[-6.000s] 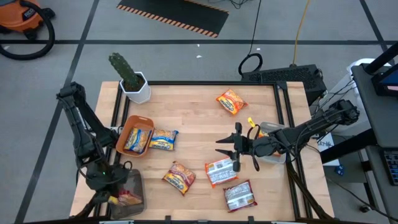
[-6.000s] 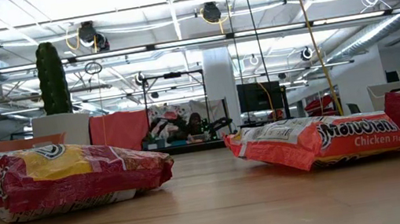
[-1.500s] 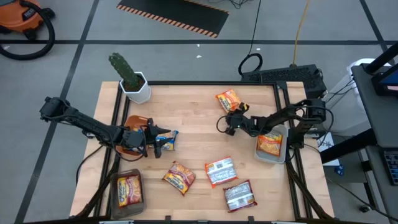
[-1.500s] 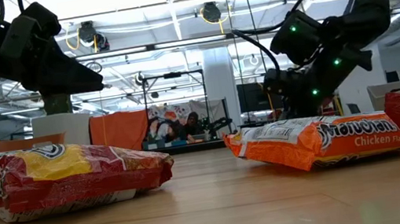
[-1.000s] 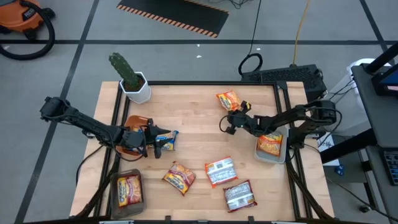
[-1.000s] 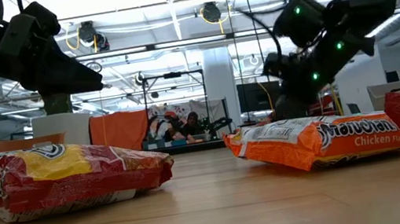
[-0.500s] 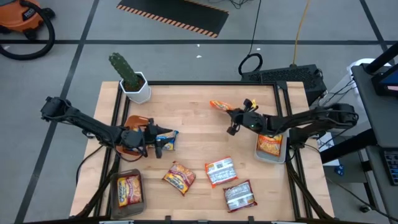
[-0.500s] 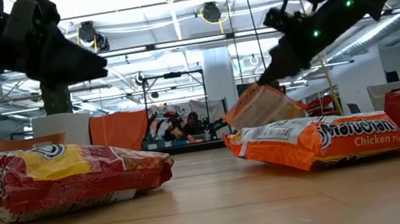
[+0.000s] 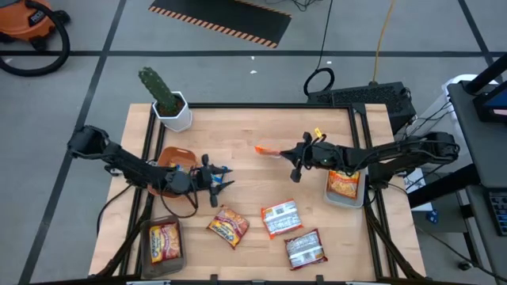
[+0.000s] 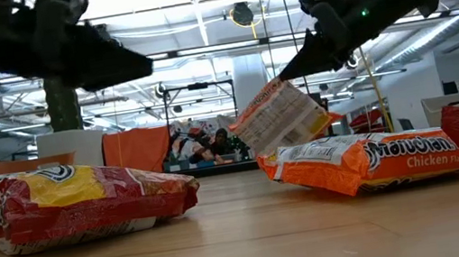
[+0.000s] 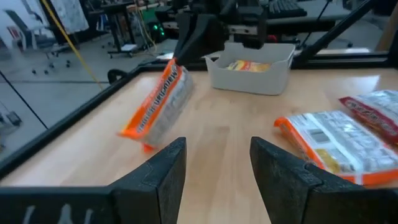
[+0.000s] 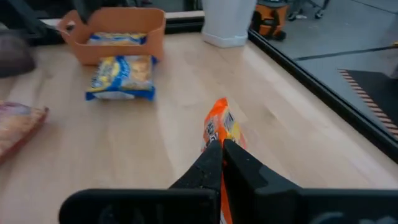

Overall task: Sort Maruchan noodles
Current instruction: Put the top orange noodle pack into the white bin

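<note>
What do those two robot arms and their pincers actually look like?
Both are slim, dark, jointed arms with black cables running along them. The left gripper ends in two broad, flat black fingers; the right gripper has the same dark fingers. Small green lights glow on the right arm's wrist.

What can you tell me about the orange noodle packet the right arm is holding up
The orange noodle packet is a flat, crinkly plastic pack, orange with a pale printed face. The right gripper, shut, pinches one edge, so it hangs tilted in the air, clear of the wooden table, near its middle. Only the gripper touches it. Another orange packet lies below it in the low view.
</note>
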